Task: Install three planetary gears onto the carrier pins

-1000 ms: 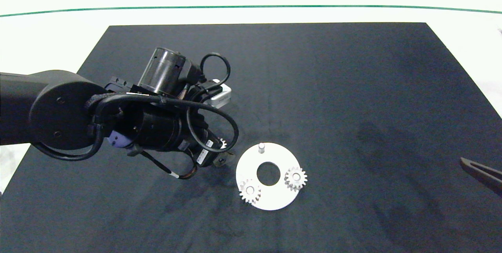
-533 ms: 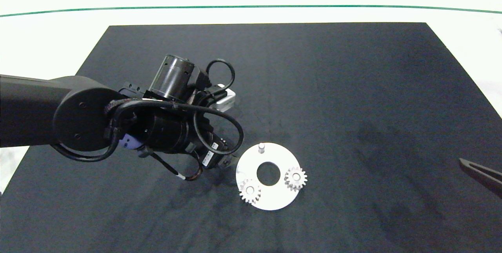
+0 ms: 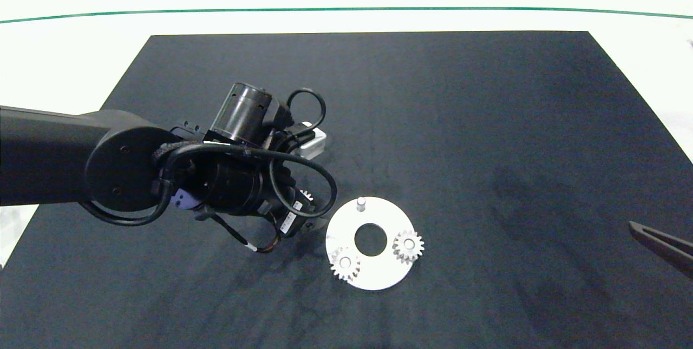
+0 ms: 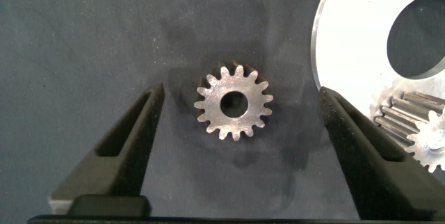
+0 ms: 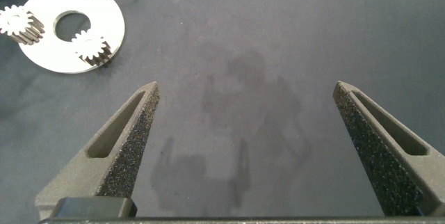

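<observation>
The left pincer (image 4: pixel 236 154) hovers spread wide, straddling the loose pale grey toothed planetary gear (image 4: pixel 234 101) flat on the black tabletop (image 3: pixel 487 122), poised to grasp it for the bare white carrier pin (image 3: pixel 361 204); the right pincer (image 5: pixel 254 147) idles open.

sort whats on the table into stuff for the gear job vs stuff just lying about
For the job:
- loose gear between the open left gripper fingers
- two seated gears
- carrier disc, free pin

Just there:
- black mat
- idle right gripper
</observation>
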